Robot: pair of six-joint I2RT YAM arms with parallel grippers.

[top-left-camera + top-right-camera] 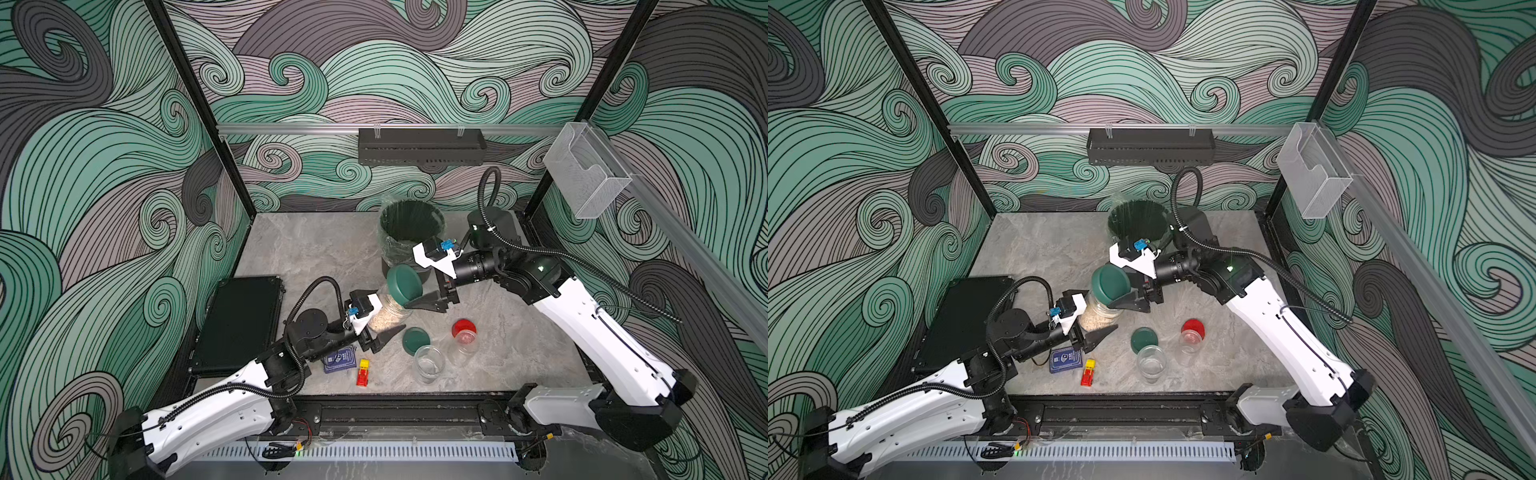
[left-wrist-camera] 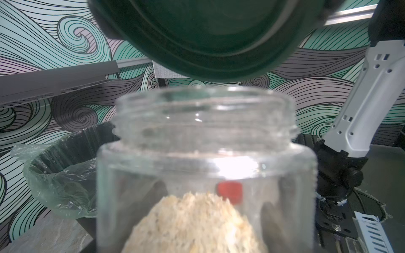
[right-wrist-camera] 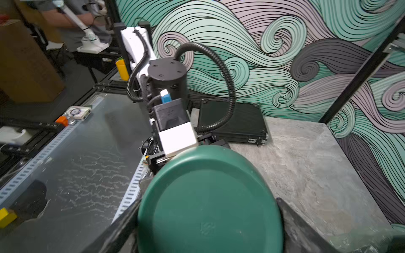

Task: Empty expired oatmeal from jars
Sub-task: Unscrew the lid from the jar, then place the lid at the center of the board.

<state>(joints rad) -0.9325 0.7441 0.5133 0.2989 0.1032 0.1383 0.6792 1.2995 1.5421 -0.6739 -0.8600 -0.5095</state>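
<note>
Oatmeal (image 2: 192, 221) filled the lower part of a clear jar (image 1: 390, 309), which the left tool (image 1: 380, 328) gripped by its sides, jaws closed on the glass. The jar's mouth was uncovered. Just over it, tilted, hung a green lid (image 1: 403, 282), pinched across its rim by the right tool (image 1: 411, 289). That lid and the right tool stood between the jar and the black bin (image 1: 411, 220) with its clear liner, further back on the desk (image 1: 311, 257). Nearer the front, a second green lid (image 1: 416, 340) lay flat just beside an empty jar (image 1: 429, 363), with another open jar and its red lid (image 1: 463, 338) close by. A blue card box (image 1: 340, 359) and a toy car (image 1: 363, 372) lay beside the left arm, and a black case (image 1: 239, 324) lay along the left edge.
</note>
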